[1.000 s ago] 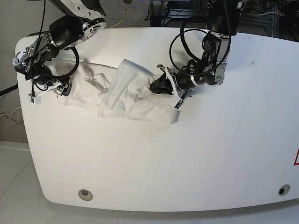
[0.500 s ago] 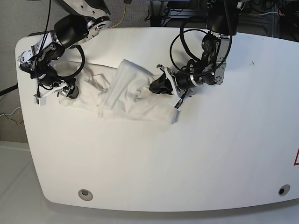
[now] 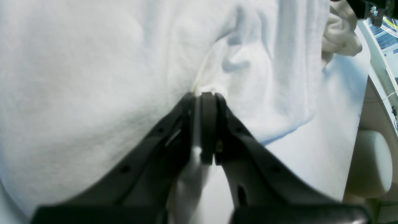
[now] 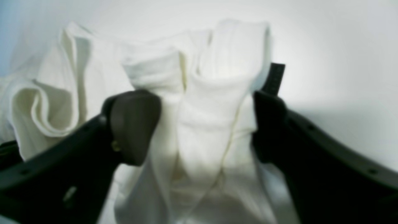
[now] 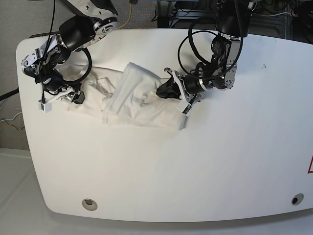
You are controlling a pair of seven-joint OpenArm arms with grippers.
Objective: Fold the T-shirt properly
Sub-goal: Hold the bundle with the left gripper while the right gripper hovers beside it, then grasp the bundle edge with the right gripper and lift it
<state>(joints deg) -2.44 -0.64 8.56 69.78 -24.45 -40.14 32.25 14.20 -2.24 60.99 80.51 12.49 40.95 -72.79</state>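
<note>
Tabletop (image 5: pixel 195 161): right claw (image 5: pixel 73 96) now farther in.

T-shirt (image 5: pixel 132 100) lies bunched on the tabletop (image 5: pixel 195 166), toward its far left part in the base view. A folded flap sits on top of the spread cloth, near the middle. Right pincer (image 5: pixel 73 95) at the shirt's left end, cloth between its parted fingers (image 4: pixel 133 124). Left pincer (image 5: pixel 164 90) at the shirt's right end, clamped on a pinch of cloth. Front of the tabletop lies well apart from the shirt.
</note>
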